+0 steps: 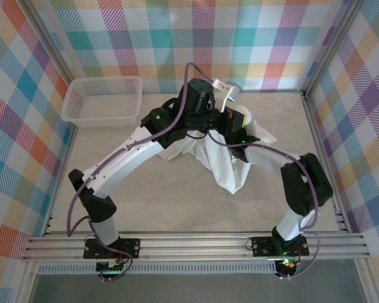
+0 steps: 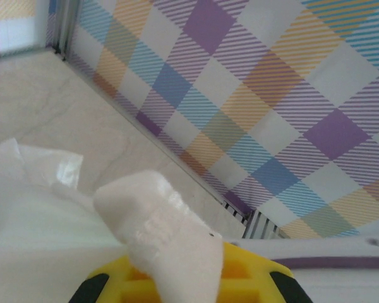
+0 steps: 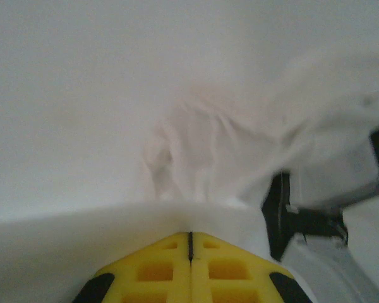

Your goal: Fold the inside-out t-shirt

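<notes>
With left gripper [image 2: 180,281] and right gripper [image 3: 190,238] both clenched on the thin white short-sleeved t-shirt [image 1: 222,163], we hold it raised, probably so it hangs straight.

1. We see the basket [image 1: 101,118] on the table [image 1: 158,202], in its far left corner.
2. The shirt [image 1: 224,161] is right of the basket and well apart from it, behind the table's middle.
3. The 2 arms reach in from the near edge and meet above the shirt, the left arm crossing its left part.
4. In the left wrist view, a fold of shirt lies over the left gripper [image 2: 188,274], with table and wall beyond.
5. In the right wrist view, the shirt's edge lies across the tips of the right gripper [image 3: 190,243], more cloth ahead.
</notes>
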